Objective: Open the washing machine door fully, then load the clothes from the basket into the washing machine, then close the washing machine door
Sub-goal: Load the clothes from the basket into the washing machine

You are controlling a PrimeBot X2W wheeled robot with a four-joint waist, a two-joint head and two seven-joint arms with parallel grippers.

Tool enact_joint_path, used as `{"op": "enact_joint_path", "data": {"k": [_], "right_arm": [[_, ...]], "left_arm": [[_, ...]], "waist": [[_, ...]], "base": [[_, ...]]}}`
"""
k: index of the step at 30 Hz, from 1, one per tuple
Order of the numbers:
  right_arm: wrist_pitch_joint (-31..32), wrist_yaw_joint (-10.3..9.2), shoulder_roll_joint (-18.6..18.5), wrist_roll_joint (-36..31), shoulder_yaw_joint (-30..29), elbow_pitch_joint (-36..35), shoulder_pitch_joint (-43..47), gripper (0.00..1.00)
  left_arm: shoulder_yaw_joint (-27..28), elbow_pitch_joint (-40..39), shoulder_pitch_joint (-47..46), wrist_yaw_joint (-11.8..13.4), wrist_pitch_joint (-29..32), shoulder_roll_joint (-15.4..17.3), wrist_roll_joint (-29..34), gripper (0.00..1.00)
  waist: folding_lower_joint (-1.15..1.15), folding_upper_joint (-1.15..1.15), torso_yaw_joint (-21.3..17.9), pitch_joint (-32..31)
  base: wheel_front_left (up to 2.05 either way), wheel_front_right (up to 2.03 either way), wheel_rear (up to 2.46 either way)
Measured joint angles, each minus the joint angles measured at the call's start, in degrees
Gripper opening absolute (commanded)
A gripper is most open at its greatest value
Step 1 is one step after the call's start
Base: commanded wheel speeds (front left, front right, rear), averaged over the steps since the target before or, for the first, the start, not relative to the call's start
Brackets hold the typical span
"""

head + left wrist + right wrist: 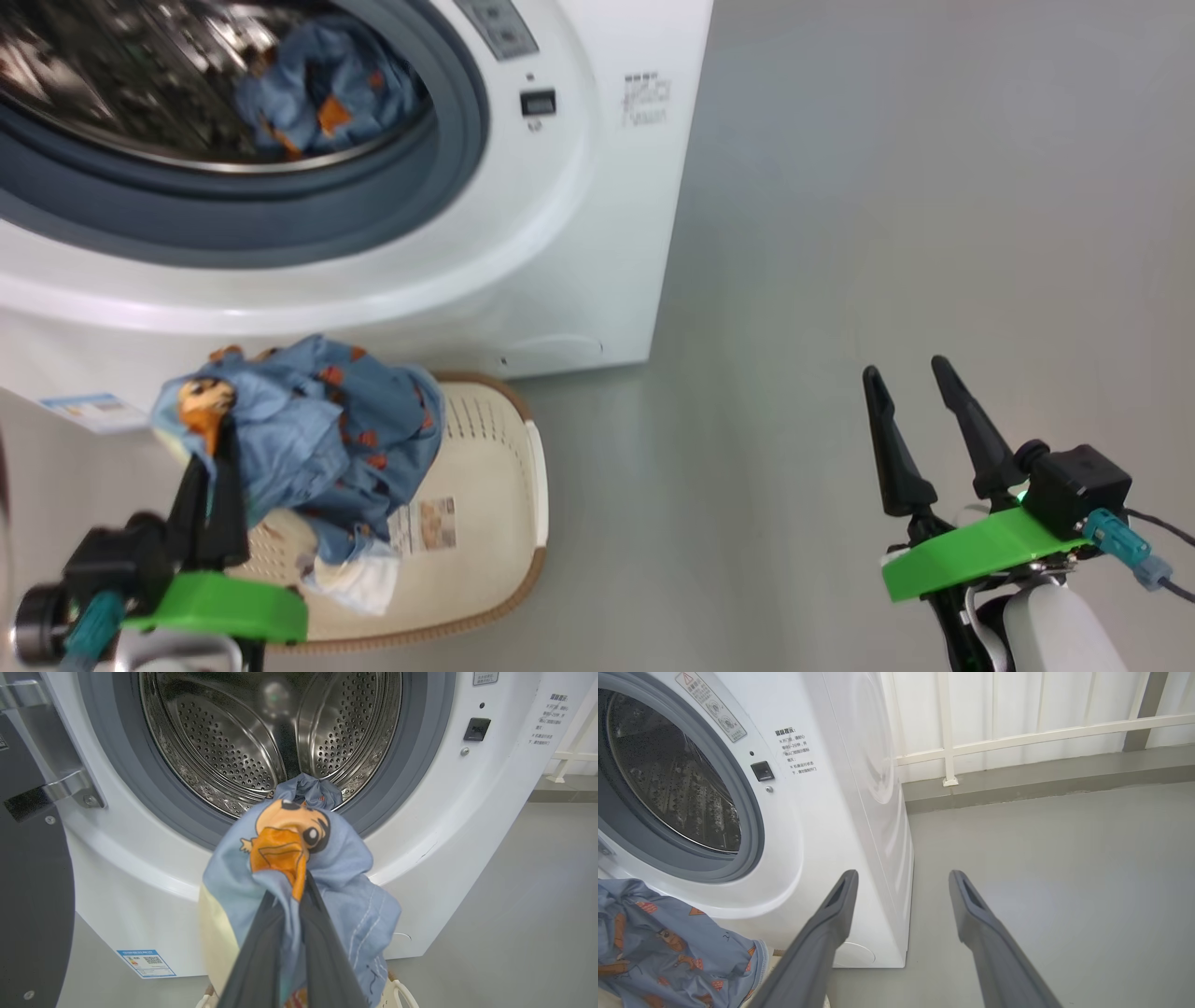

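Washing machine door [32, 905] open, frame left in my left wrist view. One garment [317, 93] in the drum [112, 84], upper left. Left hand [210, 467] clamped on the clothes [317, 439] over the basket [509, 523], lower left. Right hand [906, 369] wide open, empty. Remaining as I read it: load this bundle, close door.

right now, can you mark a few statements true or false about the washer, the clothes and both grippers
1. The left gripper has its jaws shut on a light-blue cartoon-print fabric garment. True.
2. The right gripper has its jaws shut on cloth too. False: its jaws stand open above the grey floor, holding nothing.
3. The perforated steel drum of the big white front-loading washing machine is empty. False: a blue patterned garment lies inside it.
4. The large round glossy black door stands open. True.
5. The cream-white perforated plastic basket stands on the floor in front of the machine. True.
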Motion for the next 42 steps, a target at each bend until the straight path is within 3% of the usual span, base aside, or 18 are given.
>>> {"op": "enact_joint_path", "data": {"k": [18, 42], "right_arm": [[0.0, 0.00, 0.0, -1.1, 1.3, 1.7, 3.4, 1.00], [0.0, 0.00, 0.0, -2.3, 1.0, 1.2, 6.9, 1.00]], "left_arm": [[7.1, -11.6, 14.9, 0.1, 0.0, -2.5, 3.4, 0.00], [9.9, -15.1, 23.0, 1.6, 0.0, -3.8, 3.9, 0.00]], "waist": [[0.01, 0.00, 0.7, -11.6], [0.00, 0.00, -0.7, -15.6]], "base": [[0.00, 0.00, 0.00], [0.00, 0.00, 0.00]]}}
